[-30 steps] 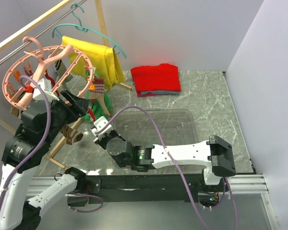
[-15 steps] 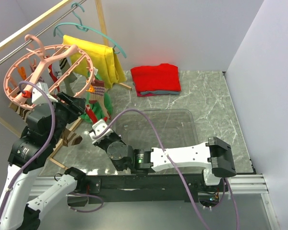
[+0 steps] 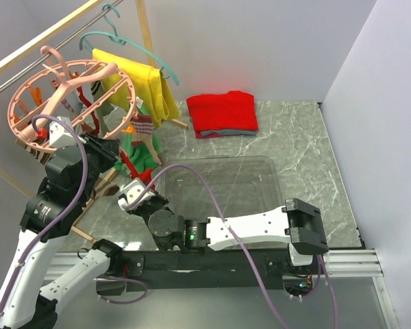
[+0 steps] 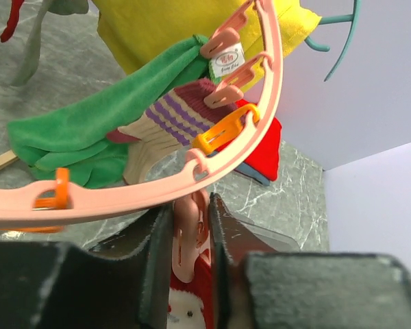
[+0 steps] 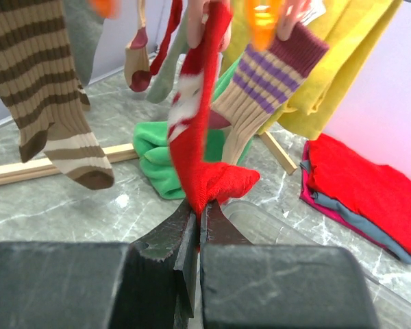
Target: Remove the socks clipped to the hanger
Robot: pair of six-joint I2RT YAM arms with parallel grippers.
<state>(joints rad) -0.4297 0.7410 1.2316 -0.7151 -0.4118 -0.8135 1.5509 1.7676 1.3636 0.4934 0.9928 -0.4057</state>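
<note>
Pink plastic clip [image 4: 185, 247] sits squeezed in the left tool [image 4: 190, 216], the right tool [image 5: 198, 218] pinching a knitted red sock [image 5: 203, 123].

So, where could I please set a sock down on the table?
Bare table right of the clear bin, up to the wall, and a strip between bin and folded red garment. Crowded left, under the hanger and socks.

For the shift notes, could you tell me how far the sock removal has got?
Done: no sock visibly off the hanger. In hand: the left claw pinches the pink clip holding the red sock, whose heel the right claw grips. Left: the brown striped sock and purple striped sock, still clipped.
</note>
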